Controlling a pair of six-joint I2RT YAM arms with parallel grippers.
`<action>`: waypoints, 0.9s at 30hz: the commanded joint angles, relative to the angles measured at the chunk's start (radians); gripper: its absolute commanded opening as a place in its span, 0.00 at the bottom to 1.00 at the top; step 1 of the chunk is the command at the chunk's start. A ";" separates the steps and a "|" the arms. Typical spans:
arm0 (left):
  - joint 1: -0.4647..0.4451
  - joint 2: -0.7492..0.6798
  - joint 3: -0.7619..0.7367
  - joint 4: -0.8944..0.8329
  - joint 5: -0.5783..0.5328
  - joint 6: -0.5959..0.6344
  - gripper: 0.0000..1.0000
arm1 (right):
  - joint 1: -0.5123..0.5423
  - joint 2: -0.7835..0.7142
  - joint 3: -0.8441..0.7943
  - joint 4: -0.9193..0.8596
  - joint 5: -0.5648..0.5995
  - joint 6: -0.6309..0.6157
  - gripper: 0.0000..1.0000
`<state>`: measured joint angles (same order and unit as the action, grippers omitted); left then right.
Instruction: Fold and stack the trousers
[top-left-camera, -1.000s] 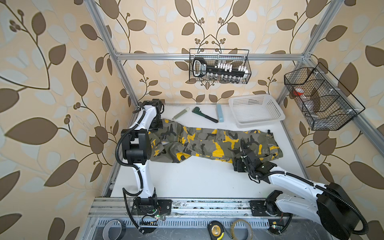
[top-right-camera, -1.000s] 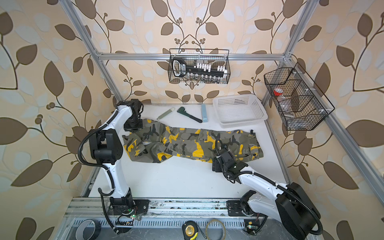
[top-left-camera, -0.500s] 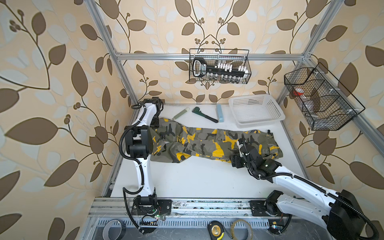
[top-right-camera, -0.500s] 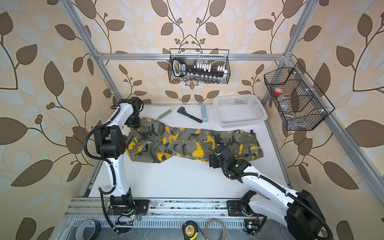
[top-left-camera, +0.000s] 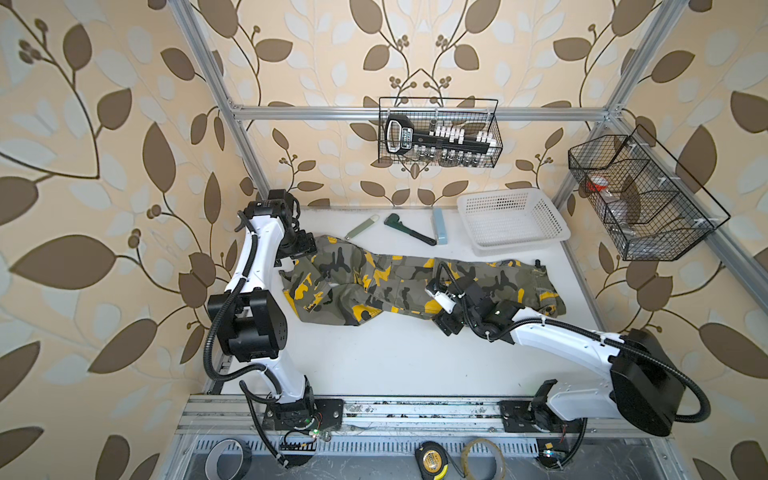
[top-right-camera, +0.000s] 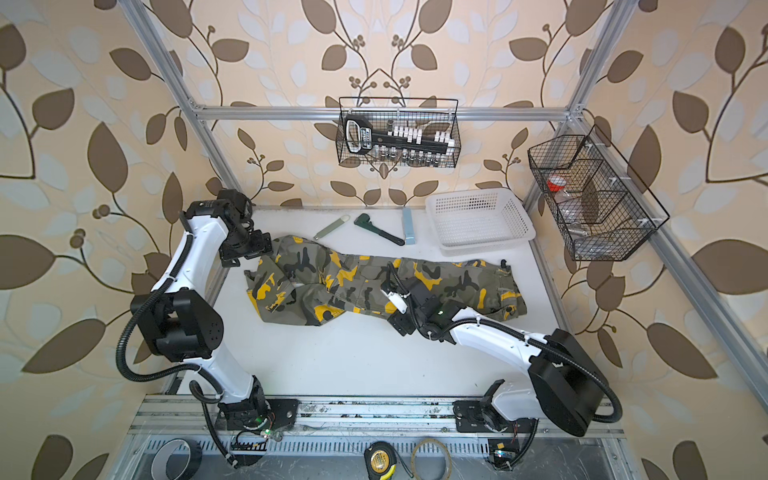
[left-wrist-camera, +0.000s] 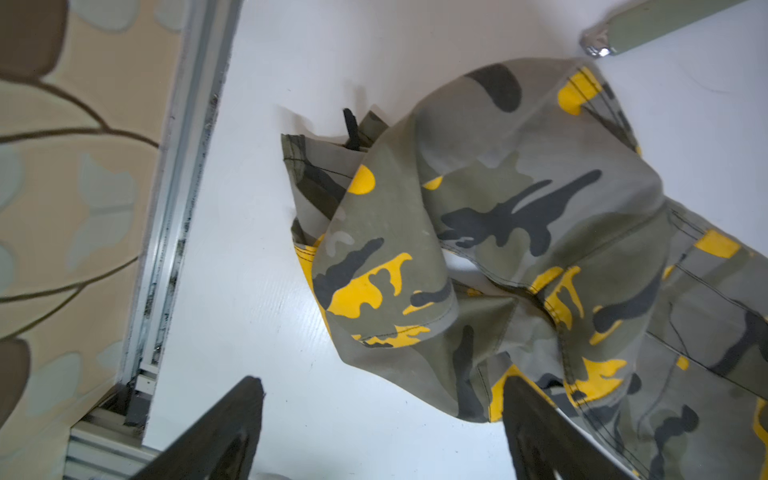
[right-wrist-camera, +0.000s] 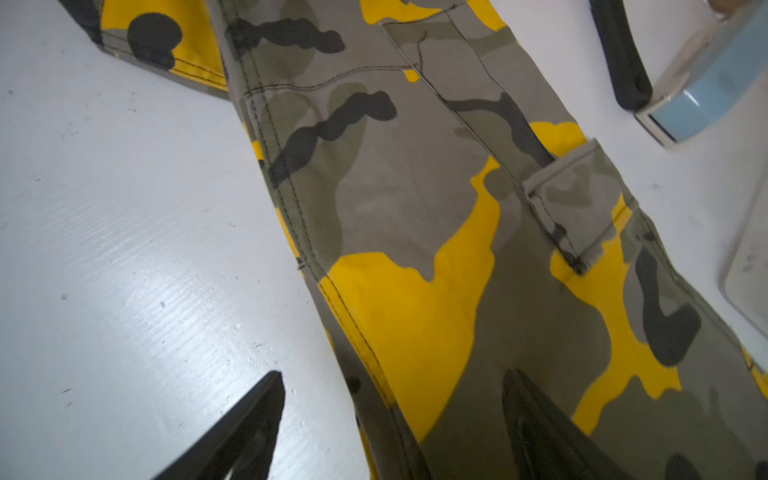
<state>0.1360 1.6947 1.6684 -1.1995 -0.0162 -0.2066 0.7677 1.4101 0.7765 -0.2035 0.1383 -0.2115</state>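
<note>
The camouflage trousers (top-left-camera: 399, 274) (top-right-camera: 345, 274) lie lengthwise across the white table (top-left-camera: 395, 365), olive-grey with black and yellow patches. Their left end is folded over itself and rumpled. My left gripper (top-left-camera: 304, 252) hovers at that end's far corner. In the left wrist view it (left-wrist-camera: 382, 386) is open over bare table, with one finger (left-wrist-camera: 536, 428) above the cloth's edge (left-wrist-camera: 519, 216). My right gripper (top-left-camera: 439, 309) is at the trousers' near edge, right of the middle. In the right wrist view it (right-wrist-camera: 390, 382) is open and straddles that seamed edge (right-wrist-camera: 415, 187).
Behind the trousers lie a green flat tool (top-left-camera: 361, 226), a dark wrench (top-left-camera: 409, 230) and a blue block (top-left-camera: 439, 226). A white plastic basket (top-left-camera: 511, 220) stands at the back right. Wire baskets hang on the back wall (top-left-camera: 440, 137) and the right wall (top-left-camera: 640, 199).
My left gripper has opened and let go of the trousers' left end, which now lies on the table. My right gripper has shifted slightly left along the near edge and opened a little more.
</note>
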 joint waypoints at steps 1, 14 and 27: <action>-0.025 -0.090 -0.123 0.003 0.061 -0.070 0.89 | 0.017 0.101 0.058 0.035 0.040 -0.184 0.84; -0.315 -0.109 -0.439 0.242 -0.281 -0.329 0.77 | 0.049 0.220 0.070 0.041 0.066 -0.278 0.74; -0.356 0.138 -0.359 0.251 -0.495 -0.196 0.62 | 0.050 0.193 0.013 0.046 0.094 -0.250 0.61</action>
<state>-0.2218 1.8256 1.2644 -0.9424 -0.4236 -0.4335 0.8097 1.6207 0.8112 -0.1387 0.2249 -0.4534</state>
